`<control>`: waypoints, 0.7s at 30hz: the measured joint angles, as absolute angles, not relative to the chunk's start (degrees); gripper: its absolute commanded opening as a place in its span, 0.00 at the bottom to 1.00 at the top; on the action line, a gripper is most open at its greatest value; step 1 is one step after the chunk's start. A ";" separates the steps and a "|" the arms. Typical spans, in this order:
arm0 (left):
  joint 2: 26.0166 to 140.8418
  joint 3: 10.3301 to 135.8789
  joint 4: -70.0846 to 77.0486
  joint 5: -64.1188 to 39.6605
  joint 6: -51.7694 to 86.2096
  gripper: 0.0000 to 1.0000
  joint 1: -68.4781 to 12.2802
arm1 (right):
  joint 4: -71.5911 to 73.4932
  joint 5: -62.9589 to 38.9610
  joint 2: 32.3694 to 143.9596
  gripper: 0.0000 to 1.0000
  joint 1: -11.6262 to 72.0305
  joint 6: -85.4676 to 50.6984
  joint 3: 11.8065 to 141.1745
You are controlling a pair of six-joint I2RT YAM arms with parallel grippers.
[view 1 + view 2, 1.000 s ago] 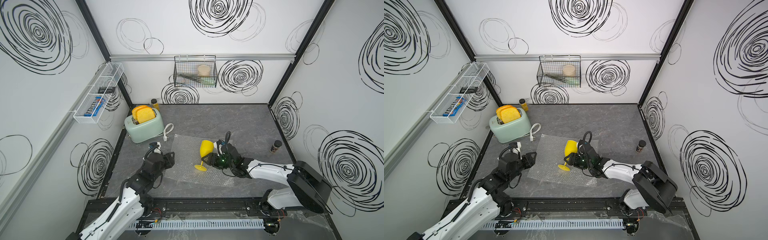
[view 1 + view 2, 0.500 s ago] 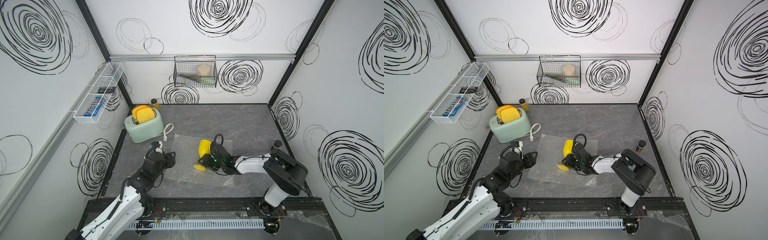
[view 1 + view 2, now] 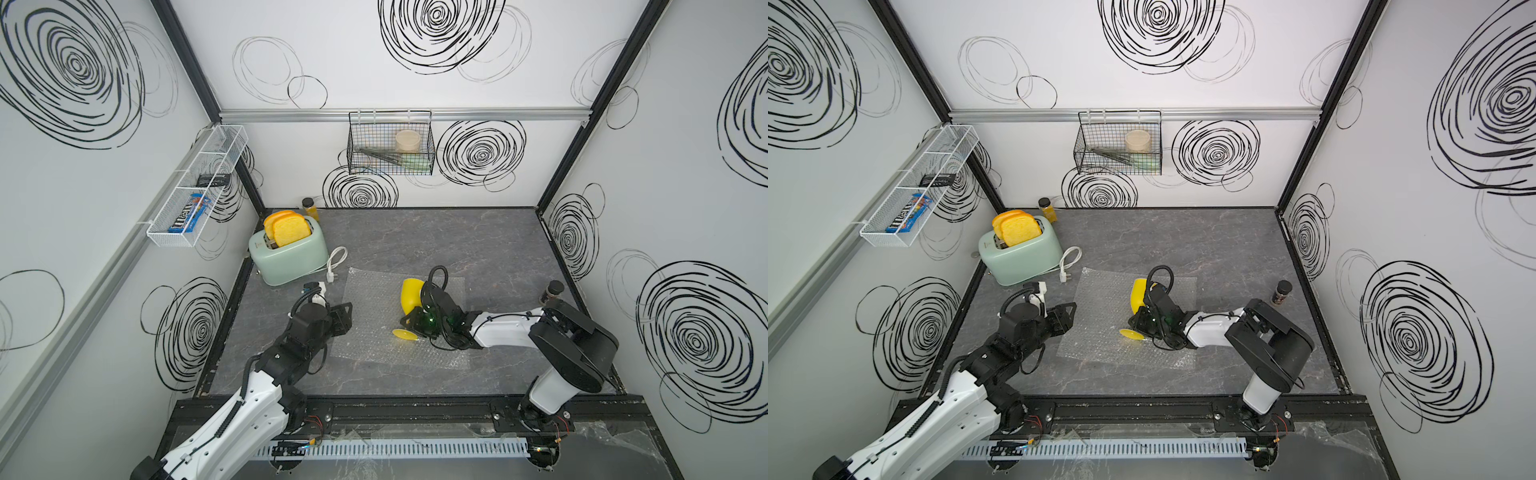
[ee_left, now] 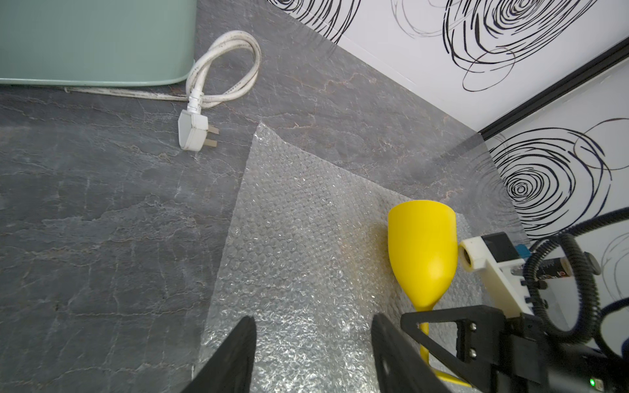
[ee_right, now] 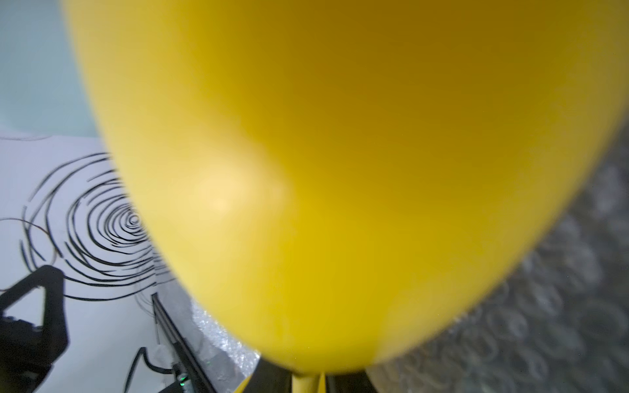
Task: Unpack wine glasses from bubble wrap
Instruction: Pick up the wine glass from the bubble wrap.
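R gripper (image 3: 417, 323) is clamped on the goblet (image 3: 411, 293) stem, goblet on its side, foot by the wrap (image 3: 374, 299); can't tell if the foot touches. Wrap lies spread flat mid table (image 3: 478, 241), goblet near its middle. L gripper (image 3: 344, 316) hangs at the wrap's left edge, jaws apart, nothing btwn them. Toaster (image 3: 291, 257) sits apart, far left.

The goblet (image 4: 422, 258) was smooth, opaque yellow plastic with a soft sheen; the bubble wrap (image 4: 296, 245) clear, pimpled, glinting film; the surface (image 4: 102, 211) matt grey, stone-veined.
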State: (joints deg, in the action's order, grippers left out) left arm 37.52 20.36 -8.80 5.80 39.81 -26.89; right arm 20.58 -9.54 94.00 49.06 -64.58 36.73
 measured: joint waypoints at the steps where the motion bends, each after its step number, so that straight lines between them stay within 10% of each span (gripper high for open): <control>1: 37.54 20.36 -8.78 5.76 39.81 0.59 -26.89 | 20.64 -9.54 93.76 0.14 49.06 -64.51 36.67; 21: 38.96 19.99 -7.27 4.75 39.81 0.59 -26.89 | 14.44 5.85 70.54 0.12 45.67 -46.06 38.09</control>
